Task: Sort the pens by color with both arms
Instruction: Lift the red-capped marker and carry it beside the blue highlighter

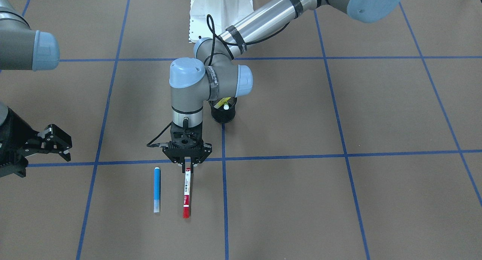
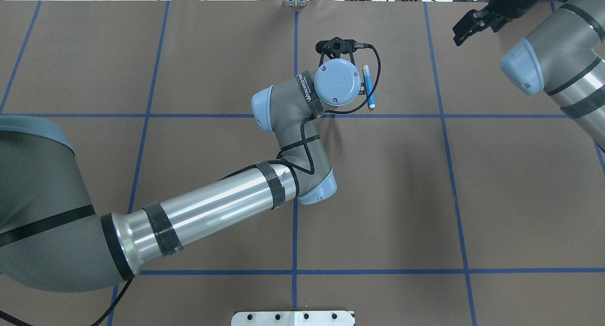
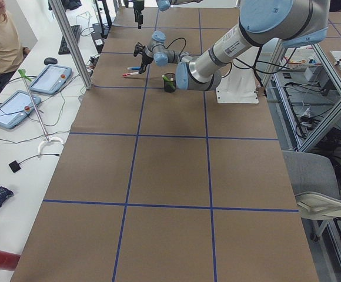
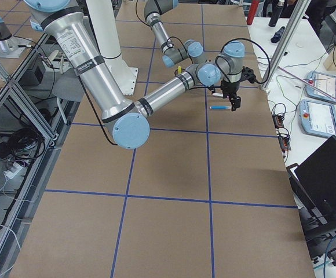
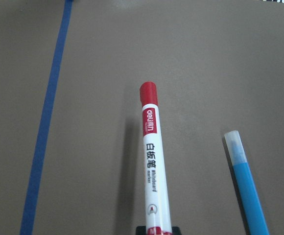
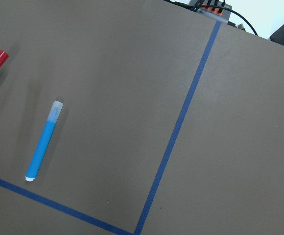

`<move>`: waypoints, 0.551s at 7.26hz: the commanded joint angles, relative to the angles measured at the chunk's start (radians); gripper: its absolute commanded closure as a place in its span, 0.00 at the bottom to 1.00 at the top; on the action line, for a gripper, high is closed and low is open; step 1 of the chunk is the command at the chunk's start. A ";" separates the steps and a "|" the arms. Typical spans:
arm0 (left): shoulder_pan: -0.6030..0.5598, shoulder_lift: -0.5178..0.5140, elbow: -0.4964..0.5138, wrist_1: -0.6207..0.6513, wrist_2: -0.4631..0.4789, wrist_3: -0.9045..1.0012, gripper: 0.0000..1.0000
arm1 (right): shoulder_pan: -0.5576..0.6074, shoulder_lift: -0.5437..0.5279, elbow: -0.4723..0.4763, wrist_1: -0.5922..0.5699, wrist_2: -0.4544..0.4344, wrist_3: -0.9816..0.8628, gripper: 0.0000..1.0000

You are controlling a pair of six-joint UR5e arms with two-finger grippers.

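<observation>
Across the counter in the front-facing view, the left claw points down and pinches the red-capped marker at the end opposite its cap, which points to 6 o'clock. Just beside the marker at 9 o'clock, not touching it, the blue highlighter lies parallel. A black mesh cup stands at 1 o'clock from that claw, with a yellow pen inside. The right claw hangs well apart at 9 o'clock, its fingers spread around nothing.

From overhead, the left arm hides the marker, and the highlighter shows at 3 o'clock from the arm's wrist.

Seen from the left wrist, the marker runs toward 12 o'clock.

Seen from the right wrist, the highlighter lies flat, with the red cap at its 10 o'clock.
</observation>
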 commanded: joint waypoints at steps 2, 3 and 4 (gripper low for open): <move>-0.002 0.004 -0.050 0.007 -0.003 0.000 0.01 | -0.002 0.003 0.002 0.001 0.000 0.000 0.01; -0.009 0.009 -0.102 0.018 -0.009 0.000 0.01 | 0.000 0.006 0.005 0.001 0.000 0.002 0.01; -0.015 0.027 -0.195 0.131 -0.029 0.001 0.01 | 0.000 0.006 0.006 0.001 0.000 0.002 0.01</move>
